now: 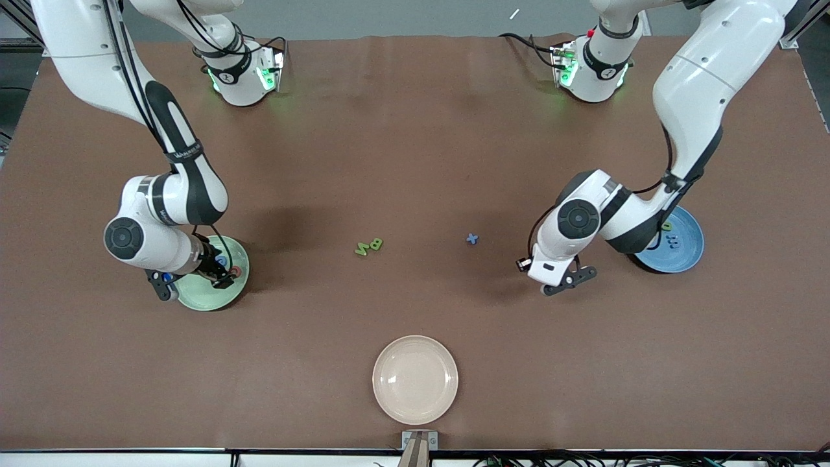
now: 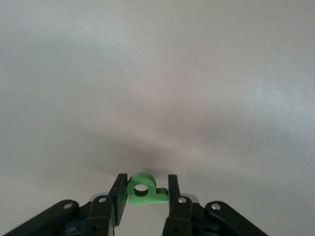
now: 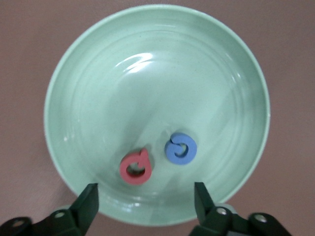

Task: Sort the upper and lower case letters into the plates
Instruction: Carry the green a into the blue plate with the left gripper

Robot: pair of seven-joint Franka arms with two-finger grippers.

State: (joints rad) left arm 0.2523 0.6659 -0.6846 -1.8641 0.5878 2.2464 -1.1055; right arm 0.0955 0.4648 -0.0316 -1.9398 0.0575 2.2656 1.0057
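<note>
Left gripper [image 2: 144, 189] pinches green p [image 2: 143, 190] over bare table; right gripper [image 3: 146, 200] spread above light green plate [image 3: 88, 88] holding red Q [image 3: 135, 168], blue G [image 3: 180, 148].

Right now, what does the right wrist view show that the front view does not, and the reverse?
Only the right wrist view shows the red Q and blue G clearly, lying side by side in the light green plate, with the right gripper open above them.

Only the front view shows the green B and N and blue x loose on the table, the blue plate with letters in it, the empty cream plate, and the left gripper.

Both show the light green plate and the right gripper over it.
</note>
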